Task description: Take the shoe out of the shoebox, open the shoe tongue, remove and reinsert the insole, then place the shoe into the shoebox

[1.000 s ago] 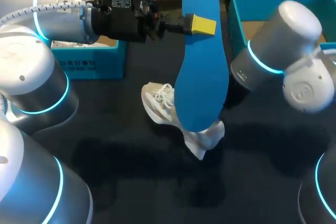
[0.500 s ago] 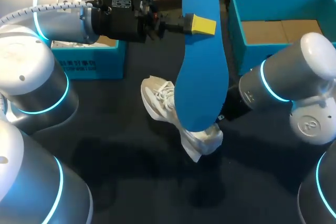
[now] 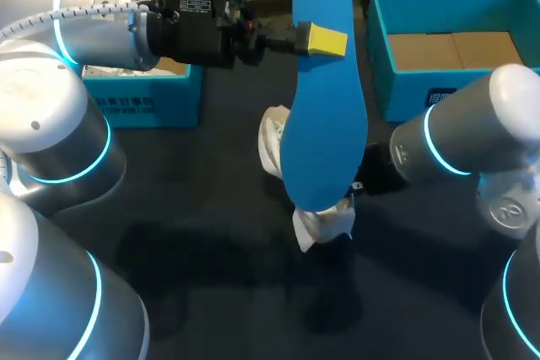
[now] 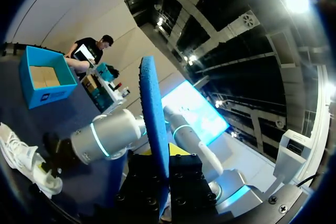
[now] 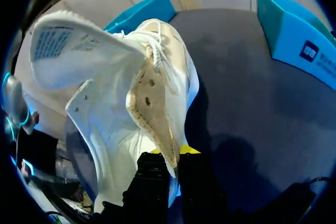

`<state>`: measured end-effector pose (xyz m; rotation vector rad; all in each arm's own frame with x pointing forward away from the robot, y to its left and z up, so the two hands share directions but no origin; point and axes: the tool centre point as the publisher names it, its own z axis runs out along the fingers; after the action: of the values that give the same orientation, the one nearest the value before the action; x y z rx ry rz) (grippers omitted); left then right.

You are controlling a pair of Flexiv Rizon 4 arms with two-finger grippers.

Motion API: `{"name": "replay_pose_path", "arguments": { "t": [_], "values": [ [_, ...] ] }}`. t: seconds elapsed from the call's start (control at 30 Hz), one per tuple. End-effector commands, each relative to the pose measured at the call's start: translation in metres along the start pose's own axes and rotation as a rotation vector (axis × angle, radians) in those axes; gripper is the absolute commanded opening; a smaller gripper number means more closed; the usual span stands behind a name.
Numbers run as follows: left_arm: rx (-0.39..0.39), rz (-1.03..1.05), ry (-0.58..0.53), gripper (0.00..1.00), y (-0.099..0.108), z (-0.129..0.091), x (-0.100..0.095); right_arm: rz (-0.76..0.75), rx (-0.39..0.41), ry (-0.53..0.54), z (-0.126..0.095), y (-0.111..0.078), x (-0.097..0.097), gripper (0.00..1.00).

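My left gripper [image 3: 325, 41] is shut on a blue insole [image 3: 325, 115] and holds it upright in the air above the table's middle. In the left wrist view the insole [image 4: 153, 124] stands edge-on between the fingers of that gripper [image 4: 167, 157]. Below it, a white shoe [image 3: 272, 142] rests on the dark table, partly hidden by the insole. My right gripper [image 5: 169, 158] is shut on the shoe [image 5: 115, 93] at its rear edge, tongue and opening facing the camera. In the head view that gripper is hidden behind the insole.
An open teal shoebox [image 3: 381, 31] with a brown cardboard floor stands at the back right. Another teal box [image 3: 143, 103] sits at the back left under my left arm. My right arm [image 3: 460, 145] lies low over the table's right side.
My right arm has turned the shoe: its toe swung in from the left and toward the back. The left arm and insole have stayed put.
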<state>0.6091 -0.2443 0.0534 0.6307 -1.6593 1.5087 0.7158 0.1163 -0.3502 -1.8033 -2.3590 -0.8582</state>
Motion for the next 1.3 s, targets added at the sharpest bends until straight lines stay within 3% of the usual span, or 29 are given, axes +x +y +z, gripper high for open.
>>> {"name": "replay_pose_path", "arguments": {
  "t": [0.03,0.3,0.9,1.23,1.27,1.3],
  "values": [
    [0.003,0.0,0.001,0.0,0.002,0.0,-0.001,0.065,-0.013,-0.073,-0.006,-0.002,0.006,0.0],
    [0.003,0.0,0.001,0.0,0.002,0.0,-0.001,0.212,0.013,-0.077,0.001,-0.007,0.007,0.0],
    [0.003,0.0,0.001,0.0,0.002,0.0,-0.001,0.261,0.107,-0.086,0.047,-0.014,-0.003,0.0],
    [0.003,0.0,0.001,0.0,0.002,0.0,-0.001,0.279,0.13,-0.093,0.054,-0.02,-0.005,0.0],
    [0.003,0.0,0.001,0.0,0.002,0.0,-0.001,0.283,0.125,-0.085,0.053,-0.02,-0.004,0.32],
    [0.003,0.0,0.001,0.0,0.002,0.0,-0.001,0.284,0.123,-0.084,0.053,-0.02,-0.004,0.43]
  ]
}}
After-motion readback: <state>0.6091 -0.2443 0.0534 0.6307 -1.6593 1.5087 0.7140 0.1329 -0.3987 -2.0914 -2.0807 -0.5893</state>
